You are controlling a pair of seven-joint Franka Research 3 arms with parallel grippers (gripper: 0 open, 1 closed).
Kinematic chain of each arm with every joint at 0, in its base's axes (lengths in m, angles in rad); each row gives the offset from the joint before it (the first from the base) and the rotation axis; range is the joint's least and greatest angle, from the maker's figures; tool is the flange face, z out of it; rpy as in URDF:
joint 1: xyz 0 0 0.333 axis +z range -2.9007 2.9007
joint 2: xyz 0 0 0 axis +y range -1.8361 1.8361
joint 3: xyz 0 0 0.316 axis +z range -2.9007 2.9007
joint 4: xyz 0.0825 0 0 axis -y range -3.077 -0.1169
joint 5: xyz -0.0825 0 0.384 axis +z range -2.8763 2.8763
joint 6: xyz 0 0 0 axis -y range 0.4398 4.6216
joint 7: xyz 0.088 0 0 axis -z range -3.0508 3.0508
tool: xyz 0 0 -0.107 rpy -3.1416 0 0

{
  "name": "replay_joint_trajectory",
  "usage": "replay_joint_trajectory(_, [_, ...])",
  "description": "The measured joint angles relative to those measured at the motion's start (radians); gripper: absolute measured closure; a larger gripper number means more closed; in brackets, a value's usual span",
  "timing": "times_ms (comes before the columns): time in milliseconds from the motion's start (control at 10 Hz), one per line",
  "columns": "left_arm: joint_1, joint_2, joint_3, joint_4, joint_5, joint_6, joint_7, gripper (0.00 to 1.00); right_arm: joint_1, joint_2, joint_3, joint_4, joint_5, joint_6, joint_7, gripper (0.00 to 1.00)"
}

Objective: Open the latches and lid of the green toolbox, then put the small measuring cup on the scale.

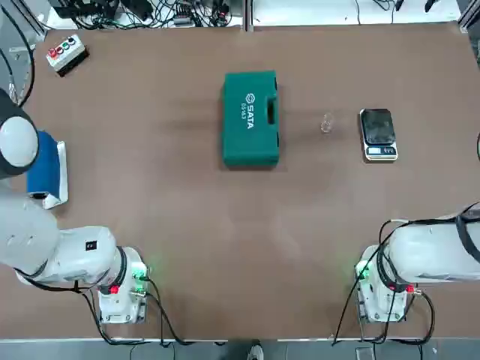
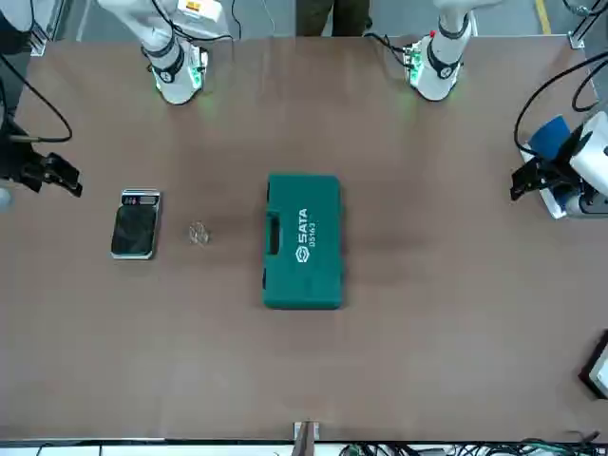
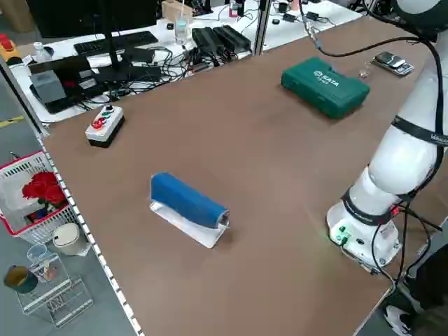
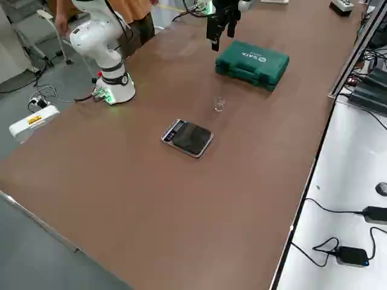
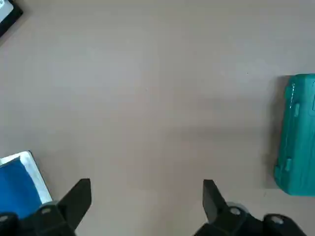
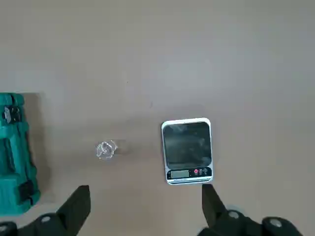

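Both pincers are up over the counter (image 1: 315,247), spread, nothing in either. Left pincer (image 5: 147,183) is raised on the left side by the blue roll (image 1: 43,166); right pincer (image 6: 147,189) is raised on the right, on the scale's side. Scale (image 6: 187,147) sits flat on the right part of the counter, display end toward the robot, black plate bare. Small measuring cup (image 6: 106,149) is between scale and toolbox, touching neither, so it's left of the scale. Green toolbox (image 1: 250,124) is lying flat near the middle, lid (image 1: 238,139) closed, long axis running away from the robot. Key relation: handle cutout (image 1: 271,112) and both latches (image 6: 26,190) are on its right long edge, facing the cup and the right arm. From the right pincer they lie to the left, past the cup, so I'd call the right arm the better placed for them. Likely first step is the latches; nothing's done on the task as it stands. That approach should come in above the cup; it's clear and light, easy to miss and easy to knock. Lid probably hinges on the left edge, so it should swing away from cup and scale. Grey button box (image 1: 66,55) is at the far left corner, out of the way.
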Motion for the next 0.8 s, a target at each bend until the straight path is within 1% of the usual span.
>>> replay_joint_trajectory(300, [0.0,0.0,0.0,0.001,0.0,0.008,0.008,0.0,0.0,-0.003,0.007,-0.001,0.0,-0.005,0.002,0.0])
replay_joint_trajectory(400, [0.0,0.0,0.0,0.001,0.0,0.008,0.008,0.0,0.002,-0.002,0.01,-0.013,0.009,0.004,0.004,0.0])
replay_joint_trajectory(500, [0.0,0.0,0.0,0.0,0.0,0.008,0.008,0.0,0.004,0.0,0.012,-0.052,0.053,0.044,0.011,0.0])
replay_joint_trajectory(600, [-0.002,0.001,-0.001,-0.005,-0.001,0.008,0.006,0.0,0.006,0.003,0.012,-0.133,0.13,0.12,0.014,0.0])
replay_joint_trajectory(700, [-0.002,0.004,-0.002,-0.013,-0.018,0.008,0.003,0.02,0.009,0.009,0.013,-0.223,0.191,0.208,0.015,0.0])
replay_joint_trajectory(800, [-0.002,0.008,-0.002,-0.021,-0.042,0.008,-0.002,0.03,0.015,0.015,0.016,-0.292,0.246,0.281,0.014,0.0])
